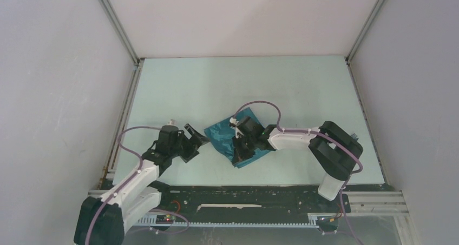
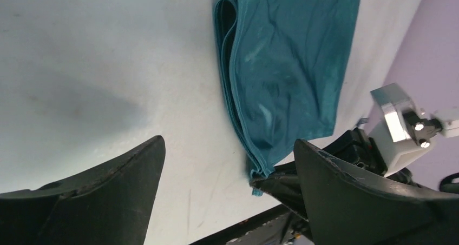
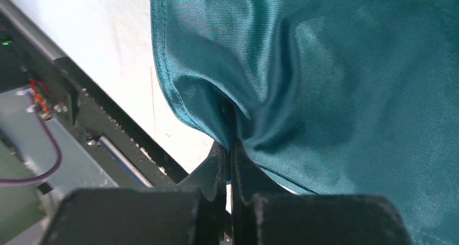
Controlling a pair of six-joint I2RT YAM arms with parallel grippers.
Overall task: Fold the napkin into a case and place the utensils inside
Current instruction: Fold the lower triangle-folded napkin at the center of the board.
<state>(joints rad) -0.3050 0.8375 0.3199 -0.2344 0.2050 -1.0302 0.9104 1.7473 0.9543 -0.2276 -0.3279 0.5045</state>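
The teal napkin (image 1: 223, 135) lies folded in layers at the middle of the table, partly under my right arm. In the left wrist view the napkin (image 2: 289, 66) shows stacked folded edges on its left side. My right gripper (image 1: 242, 152) is shut on the napkin's near edge; in the right wrist view the gripper (image 3: 230, 147) pinches a bunched fold of the cloth (image 3: 325, 83). My left gripper (image 1: 198, 137) is open and empty just left of the napkin, its fingers (image 2: 103, 191) wide apart over bare table. The utensils are out of view.
White enclosure walls stand left, right and behind. A black rail with cables (image 1: 243, 199) runs along the table's near edge, close to the right gripper. The pale table (image 1: 281, 88) stretches beyond the napkin.
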